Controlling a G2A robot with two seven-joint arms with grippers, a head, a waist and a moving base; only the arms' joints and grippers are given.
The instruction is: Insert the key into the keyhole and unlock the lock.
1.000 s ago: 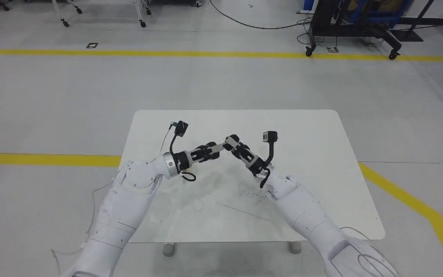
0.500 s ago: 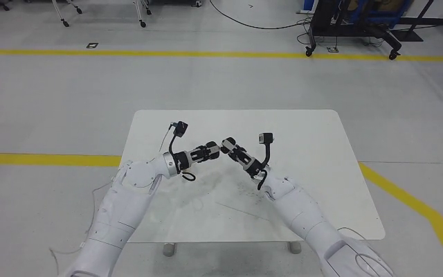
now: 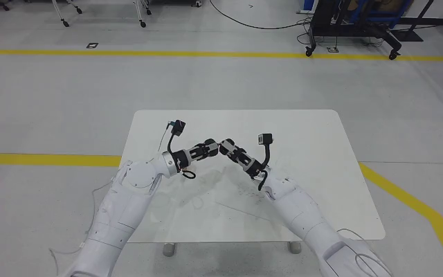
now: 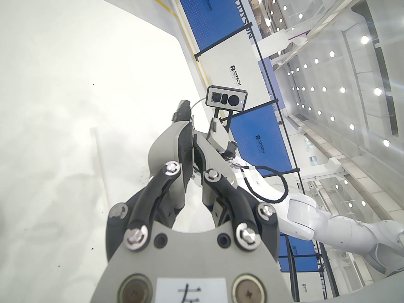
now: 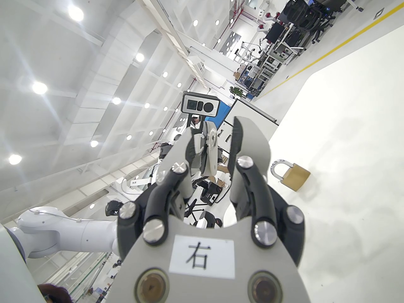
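Observation:
A brass padlock (image 5: 295,176) with a silver shackle lies flat on the white table (image 3: 311,138). Above the table's middle the two grippers meet tip to tip. My left gripper (image 3: 212,147) (image 4: 190,127) has its pads pressed together; I cannot see a key between them. My right gripper (image 3: 224,146) (image 5: 213,130) is open, and the left gripper's grey fingertips (image 5: 208,149) sit between its fingers. The padlock rests on the table beside and below the right gripper, apart from both grippers. The key itself cannot be made out.
Bare white tabletop (image 4: 63,96) spreads out around the arms, with its rounded edges on every side. Yellow floor lines (image 3: 208,52) and equipment carts (image 3: 353,28) lie well beyond the table.
The right gripper has moved left toward the left gripper. The left arm has shifted only slightly.

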